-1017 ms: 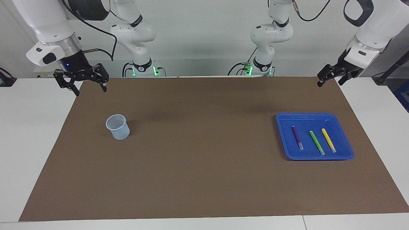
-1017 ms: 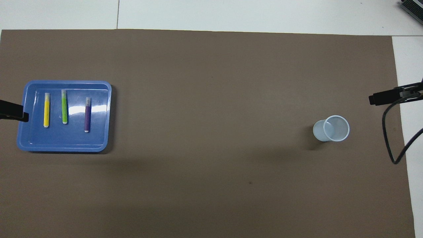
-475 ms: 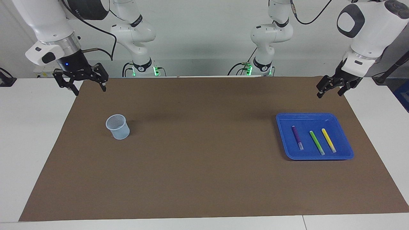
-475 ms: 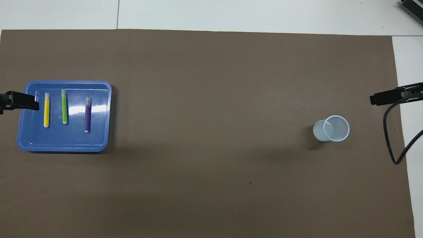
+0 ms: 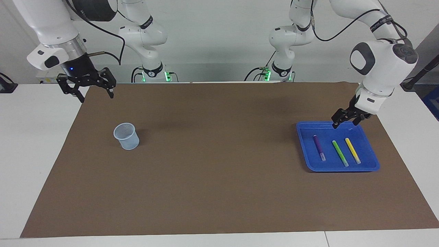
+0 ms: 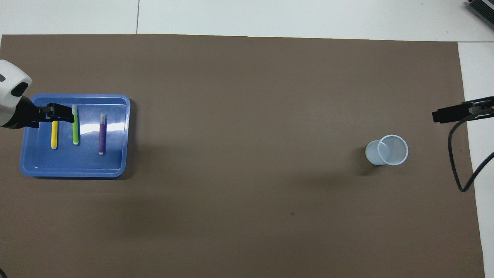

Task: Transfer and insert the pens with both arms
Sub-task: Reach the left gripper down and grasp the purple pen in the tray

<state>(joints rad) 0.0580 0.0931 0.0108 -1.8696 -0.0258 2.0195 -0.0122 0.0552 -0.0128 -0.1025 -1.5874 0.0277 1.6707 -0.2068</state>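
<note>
A blue tray (image 5: 372, 164) sits on the brown mat (image 5: 219, 178) near the left arm's end of the worktop (image 5: 37, 144). In it lie three pens side by side, apart from one another: the purple pen (image 5: 319, 147), the green pen (image 5: 340, 153) and the yellow pen (image 5: 353, 150). The left pincer (image 5: 347, 118) hangs over the tray, its fingers apart and holding nothing. A pale cup (image 5: 126, 136) stands upright toward the right arm's end of the mat. The right pincer (image 5: 87, 85) waits above the mat at that end, fingers spread, empty.
</note>
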